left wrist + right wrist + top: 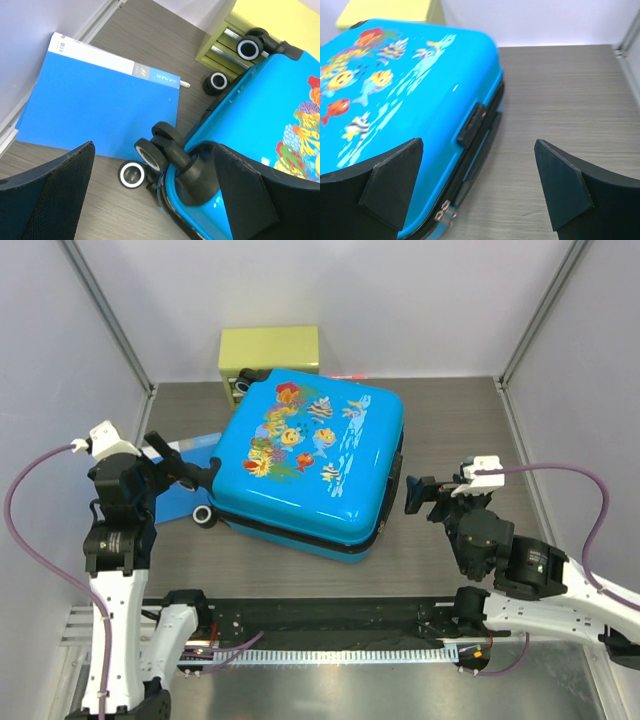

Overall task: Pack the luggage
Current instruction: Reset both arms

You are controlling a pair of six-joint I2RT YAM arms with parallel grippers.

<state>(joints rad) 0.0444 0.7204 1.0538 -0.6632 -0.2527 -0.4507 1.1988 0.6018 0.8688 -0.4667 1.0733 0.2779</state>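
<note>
Flatly on the desk (470, 430), about mid-way between the arms, lies the luggage (305, 460), shut, fish print upward; its wheeled end faces the left claw (185, 465), whose spread fingers frame the near corner wheel (131, 175), though whether they touch it I cannot tell; the opposite end, with a dark latch (472, 122), faces the right claw (425, 495), also spread, empty and just beside it; the long axis runs left to right, skewed slightly; the interior is hidden; a blue folder (95, 110) lies by the wheels, partly covered by the left arm from above; a yellow-green box (268, 345) stands behind, partly hidden.
</note>
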